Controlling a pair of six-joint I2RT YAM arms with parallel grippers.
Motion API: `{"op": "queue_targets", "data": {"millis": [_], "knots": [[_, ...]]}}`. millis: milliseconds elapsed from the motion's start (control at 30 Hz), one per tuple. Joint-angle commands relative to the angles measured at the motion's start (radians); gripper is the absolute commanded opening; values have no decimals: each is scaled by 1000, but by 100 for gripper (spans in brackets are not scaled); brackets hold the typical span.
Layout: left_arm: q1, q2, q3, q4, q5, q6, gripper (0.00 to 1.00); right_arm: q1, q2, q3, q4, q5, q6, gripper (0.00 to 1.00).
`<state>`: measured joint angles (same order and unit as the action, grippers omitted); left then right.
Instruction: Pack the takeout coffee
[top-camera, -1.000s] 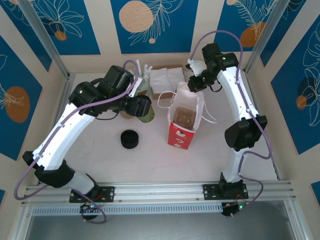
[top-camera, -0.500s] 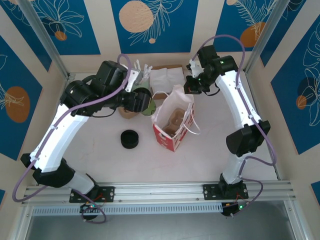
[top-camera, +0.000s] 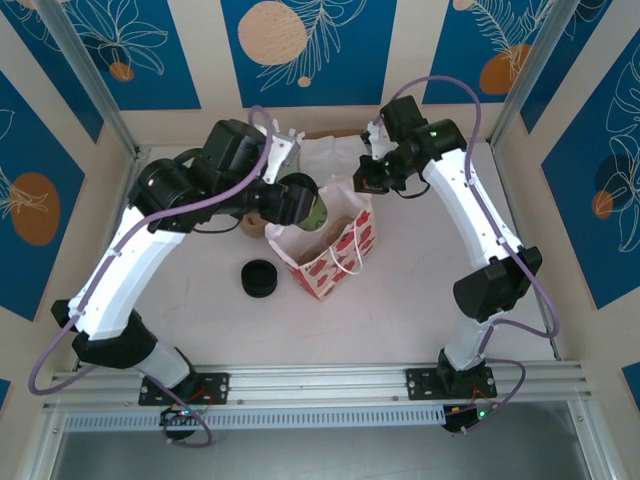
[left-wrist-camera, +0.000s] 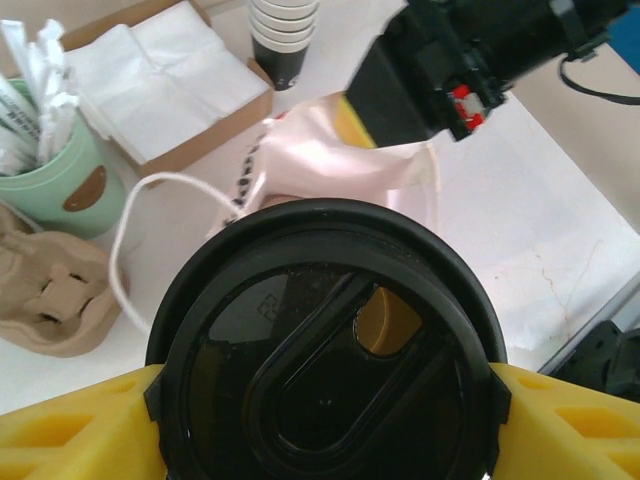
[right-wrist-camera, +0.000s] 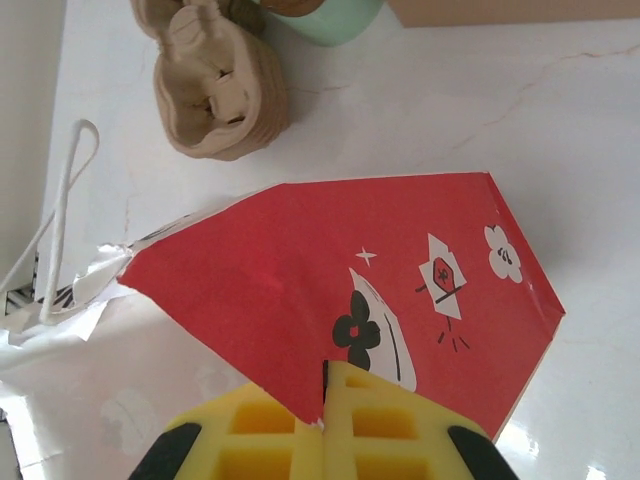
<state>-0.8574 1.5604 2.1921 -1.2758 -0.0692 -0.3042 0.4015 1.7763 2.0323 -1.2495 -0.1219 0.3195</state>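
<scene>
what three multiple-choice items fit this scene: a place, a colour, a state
1. Where in the top view is the stack of black lids?
A) left of the red bag
B) inside the bag
C) right of the bag
2. What colour is the takeout coffee lid?
A) white
B) black
C) red
3. The right gripper is:
A) open
B) shut on the red bag's edge
C) shut on a cup
Answers: 1 A, they sit beside it on its left; 2 B, black in the left wrist view; 3 B, it pinches the red paper.
</scene>
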Motion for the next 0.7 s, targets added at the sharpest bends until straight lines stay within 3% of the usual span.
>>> {"op": "queue_targets", "data": {"millis": [0, 233, 667], "knots": [[-34, 16, -12, 34, -29, 12, 74, 21, -26, 0, 21, -58, -32, 0], [-57, 12, -147, 135, -44, 31, 74, 43, -35, -10, 32, -91, -132, 0], [-156, 35, -366, 332, -191, 85, 74, 53, -117, -114, 91, -177, -294, 0]]}}
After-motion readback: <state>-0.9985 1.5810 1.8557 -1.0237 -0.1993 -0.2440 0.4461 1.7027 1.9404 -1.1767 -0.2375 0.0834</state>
